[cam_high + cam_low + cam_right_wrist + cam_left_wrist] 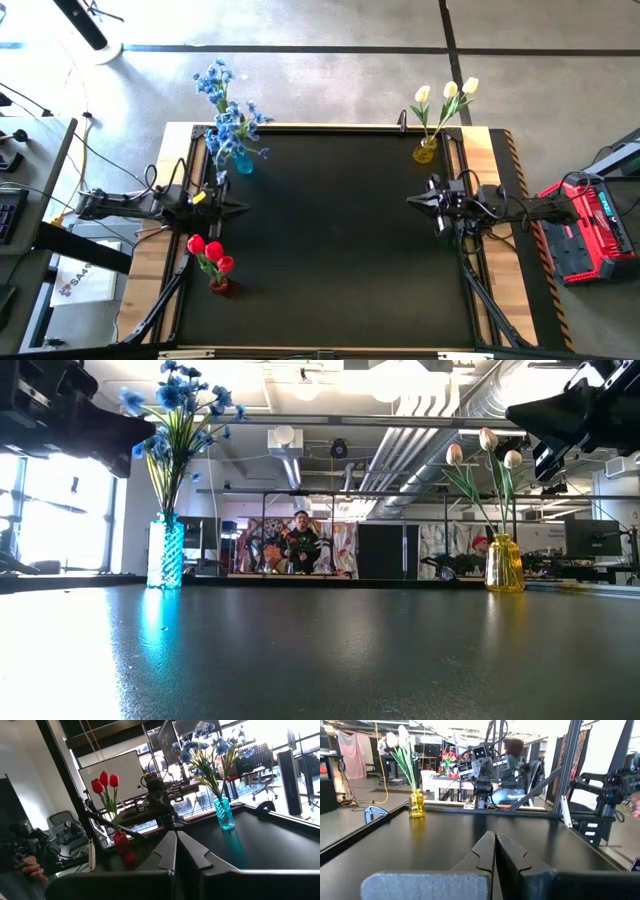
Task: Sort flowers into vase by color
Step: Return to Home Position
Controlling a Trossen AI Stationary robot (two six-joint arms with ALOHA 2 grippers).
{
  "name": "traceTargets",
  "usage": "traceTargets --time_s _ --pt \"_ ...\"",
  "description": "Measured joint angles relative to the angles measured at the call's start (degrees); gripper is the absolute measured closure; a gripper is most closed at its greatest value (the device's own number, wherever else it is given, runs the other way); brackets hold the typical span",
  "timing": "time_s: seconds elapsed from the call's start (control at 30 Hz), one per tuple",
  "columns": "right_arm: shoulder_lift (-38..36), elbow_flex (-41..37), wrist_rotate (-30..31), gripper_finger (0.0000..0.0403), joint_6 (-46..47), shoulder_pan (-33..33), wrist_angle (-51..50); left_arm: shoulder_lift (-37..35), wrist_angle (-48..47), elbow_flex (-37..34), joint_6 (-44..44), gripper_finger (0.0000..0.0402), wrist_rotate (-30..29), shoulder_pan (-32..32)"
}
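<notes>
looks finished as far as the sorting goes. in the blue vase, at the far left corner of the bench, the blue sprays, upright and fanned out. in the yellow vase, at the far right corner, three cream tulips. in the red vase, near the left edge and closer to the front, the red tulips: three heads by the right wrist view, though hard to count from above. no loose stem anywhere on the dark surface between the vases, so nothing left to pick up, judging by all four views.

left gripper at the left side of the bench, between the blue vase and the red vase, pointing inward; fingers pressed together with nothing between them. right gripper opposite, just in front of the yellow vase, pointing inward too; fingers likewise closed and empty. both raised clear of the surface and well apart from each other. remaining, in all likelihood: only settling the arms at rest.
</notes>
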Motion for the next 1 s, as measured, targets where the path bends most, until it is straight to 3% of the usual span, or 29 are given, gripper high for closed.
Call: traceTargets --time_s 0.4,0.6,1.0 --pt "0.0 0.0 0.4 0.0403 -0.6 0.0 -8.8 0.0 -3.1 0.0 0.2 0.0402 1.2 0.0" --pt "-1.6 0.0 1.7 0.0403 -5.3 0.0 -11.9 0.0 -3.1 0.0 -0.2 0.0402 1.3 0.0" --pt "-1.3 0.0 2.4 0.0403 -2.7 0.0 -12.1 0.0 -3.1 0.0 -1.3 0.0401 1.3 0.0"
